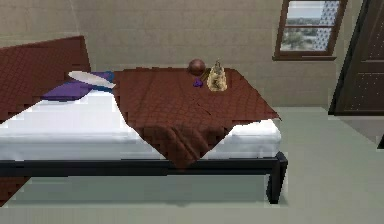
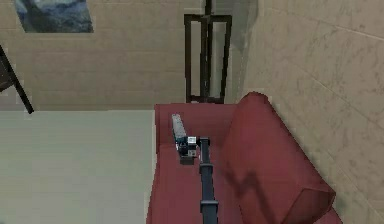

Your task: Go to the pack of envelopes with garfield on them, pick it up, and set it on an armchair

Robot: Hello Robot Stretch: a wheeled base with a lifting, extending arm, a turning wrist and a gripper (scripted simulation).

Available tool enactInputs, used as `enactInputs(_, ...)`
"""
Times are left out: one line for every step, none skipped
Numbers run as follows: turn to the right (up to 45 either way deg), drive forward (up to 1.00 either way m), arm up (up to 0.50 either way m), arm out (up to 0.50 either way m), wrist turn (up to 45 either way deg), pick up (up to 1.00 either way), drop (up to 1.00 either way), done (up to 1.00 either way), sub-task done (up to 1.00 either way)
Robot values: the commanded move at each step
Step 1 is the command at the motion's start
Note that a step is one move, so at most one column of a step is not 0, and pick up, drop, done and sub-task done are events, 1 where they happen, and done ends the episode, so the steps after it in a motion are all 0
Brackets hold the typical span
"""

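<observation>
The arm (image 2: 207,190) reaches out over a dark red armchair (image 2: 275,150), and the gripper (image 2: 183,144) sits at its far end above the seat, close to the seat's edge on the arm side view's left. Just past the fingers lies a pale narrow thing (image 2: 177,126). Its long axis runs almost in line with the arm and points toward the tan wall (image 2: 110,70). It may well be the pack of envelopes, but I see no drawing on it to be sure. With red cushion right behind it, I cannot tell whether the gripper holds it or it rests on the seat, nor how the fingers stand. If it is held, I judge the set-down needs a small shift toward the backrest, away from that near edge. Ahead stands a bed (image 1: 60,130) with a rust-coloured blanket (image 1: 190,110).
</observation>
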Motion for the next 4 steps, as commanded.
enactInputs(0.0,0.0,-0.32,0.0,0.0,0.0,0.0,0.0,0.0)
enactInputs(0.0,0.0,0.0,0.0,0.0,0.0,1.0,0.0,0.0)
enactInputs(0.0,0.0,0.1,0.0,0.0,0.0,0.0,0.0,0.0)
enactInputs(0.0,0.0,0.0,-0.08,0.0,0.0,0.0,0.0,0.0)
